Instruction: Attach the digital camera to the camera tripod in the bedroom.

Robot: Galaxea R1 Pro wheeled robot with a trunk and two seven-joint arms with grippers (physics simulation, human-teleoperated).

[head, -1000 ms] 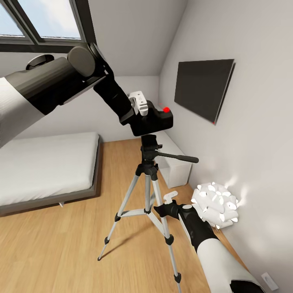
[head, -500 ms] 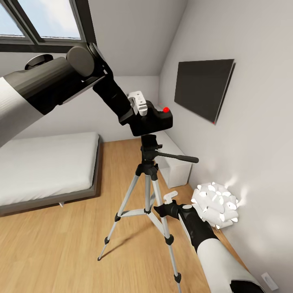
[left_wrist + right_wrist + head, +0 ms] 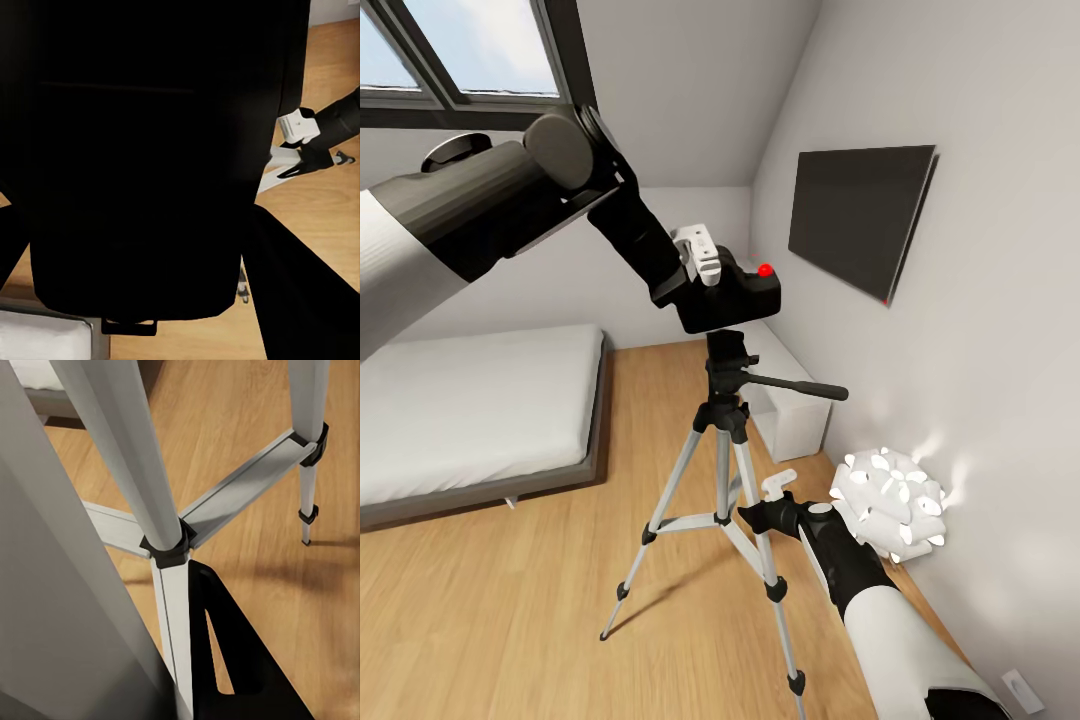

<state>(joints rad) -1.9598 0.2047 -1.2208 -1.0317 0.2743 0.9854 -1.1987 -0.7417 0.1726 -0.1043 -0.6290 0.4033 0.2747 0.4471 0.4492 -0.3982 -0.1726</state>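
In the head view the black digital camera (image 3: pixel 735 297), with a red dot on top, sits right above the black head (image 3: pixel 727 362) of the camera tripod (image 3: pixel 720 470). The camera's underside is just above the head's top; they are not joined. My left gripper (image 3: pixel 703 266) is shut on the camera from behind. In the left wrist view the camera (image 3: pixel 150 150) is a large black mass. My right gripper (image 3: pixel 768 505) is low down, shut on a silver tripod leg (image 3: pixel 174 615), with one black finger (image 3: pixel 229 660) beside that leg.
The low grey bed (image 3: pixel 480 420) with its white mattress lies at the left. A white cabinet (image 3: pixel 795 415) stands behind the tripod. A dark wall screen (image 3: pixel 860 215) hangs at the right above a white spiky lamp (image 3: pixel 890 505) on the wood floor (image 3: pixel 510 610). The skylight (image 3: pixel 470 50) is overhead.
The camera and my left gripper have shifted very slightly to the left over the tripod head. The right arm and the tripod have not moved.
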